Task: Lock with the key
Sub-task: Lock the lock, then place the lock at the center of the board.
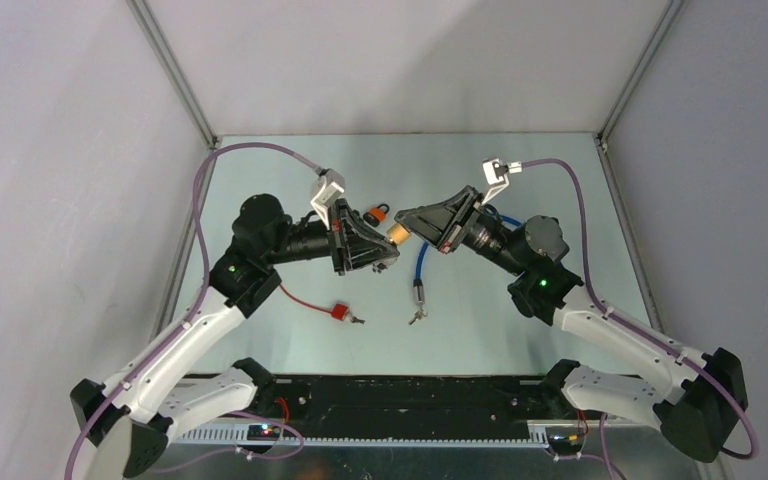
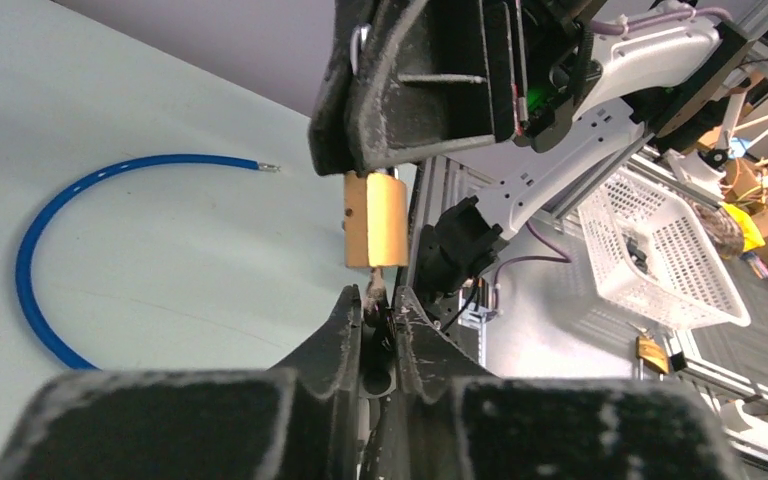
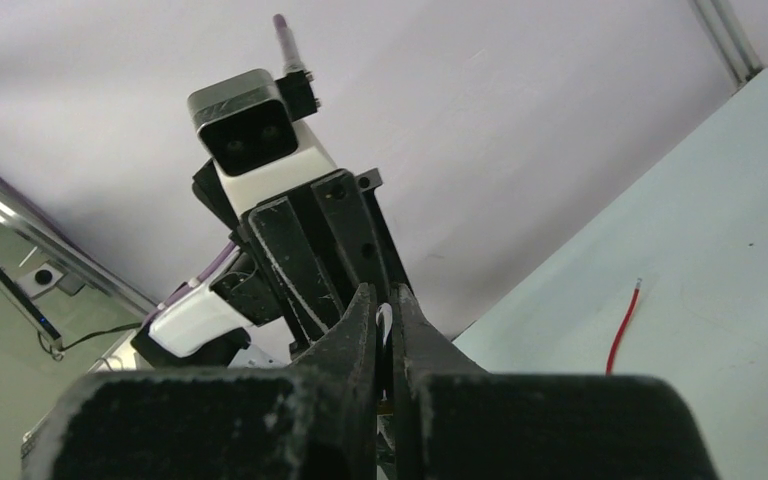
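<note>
Two arms meet above the middle of the pale green table (image 1: pixel 520 170), wrists tilted toward each other. The right gripper (image 3: pixel 385 297) is closed, its black fingers pressed almost together, and in the left wrist view it hangs a brass-coloured padlock (image 2: pixel 375 220) from its upper end, clear of the table. The left gripper (image 2: pixel 377 300) comes from below with its fingers drawn in narrowly around a small metal key (image 2: pixel 373 291). The key's tip sits at the underside of the padlock body; whether it is fully seated cannot be told.

On the table just behind the left gripper lies an orange padlock (image 1: pixel 379 213). A blue plastic-coated cable (image 1: pixel 421 262) curves out from under the right gripper toward the near side, and a small key is attached to its metal end. To the left, a thin red cable (image 1: pixel 305 300) leads to a small red lock (image 1: pixel 340 312), well apart from both grippers.
</note>
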`<state>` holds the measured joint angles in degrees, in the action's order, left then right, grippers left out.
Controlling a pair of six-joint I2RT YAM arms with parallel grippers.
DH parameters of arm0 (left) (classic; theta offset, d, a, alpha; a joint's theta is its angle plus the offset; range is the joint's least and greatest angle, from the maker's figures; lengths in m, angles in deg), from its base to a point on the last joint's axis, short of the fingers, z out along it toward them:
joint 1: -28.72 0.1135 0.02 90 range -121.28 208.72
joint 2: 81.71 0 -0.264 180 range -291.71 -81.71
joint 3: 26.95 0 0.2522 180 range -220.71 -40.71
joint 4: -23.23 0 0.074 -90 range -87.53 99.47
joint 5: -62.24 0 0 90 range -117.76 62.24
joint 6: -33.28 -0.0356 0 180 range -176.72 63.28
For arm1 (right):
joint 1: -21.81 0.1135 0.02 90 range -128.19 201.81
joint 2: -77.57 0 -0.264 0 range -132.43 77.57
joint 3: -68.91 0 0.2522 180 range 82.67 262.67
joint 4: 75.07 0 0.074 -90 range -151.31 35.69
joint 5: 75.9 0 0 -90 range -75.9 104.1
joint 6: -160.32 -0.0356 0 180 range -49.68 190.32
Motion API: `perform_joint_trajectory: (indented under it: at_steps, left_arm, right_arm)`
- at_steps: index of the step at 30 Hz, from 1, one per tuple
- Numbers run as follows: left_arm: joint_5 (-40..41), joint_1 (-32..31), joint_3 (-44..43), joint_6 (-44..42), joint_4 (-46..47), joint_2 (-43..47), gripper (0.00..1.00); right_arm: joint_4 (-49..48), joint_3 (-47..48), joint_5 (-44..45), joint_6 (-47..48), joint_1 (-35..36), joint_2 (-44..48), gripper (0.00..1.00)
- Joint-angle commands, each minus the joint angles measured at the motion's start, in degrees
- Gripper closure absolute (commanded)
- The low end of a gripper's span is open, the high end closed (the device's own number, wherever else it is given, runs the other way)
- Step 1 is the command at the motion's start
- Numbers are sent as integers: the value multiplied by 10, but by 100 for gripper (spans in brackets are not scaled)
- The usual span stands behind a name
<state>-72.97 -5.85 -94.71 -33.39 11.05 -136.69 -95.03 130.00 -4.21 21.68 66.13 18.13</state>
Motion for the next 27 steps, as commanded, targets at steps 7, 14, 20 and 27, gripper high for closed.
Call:
perform_joint_trajectory:
  at_steps: [7,14,20,27]
  left_arm:
    - [-8,13,6,-23,-2,13,100]
    - [-4,34,62,-8,-12,43,100]
    - [98,44,81,-8,-54,68,100]
    - [384,66,115,26,-136,14,100]
  right_arm:
    - [-38,28,-5,-1,-24,13,100]
    - [-42,25,5,-1,-73,38,100]
    - [10,22,15,21,-85,40,100]
    - [90,25,61,47,-73,-87,100]
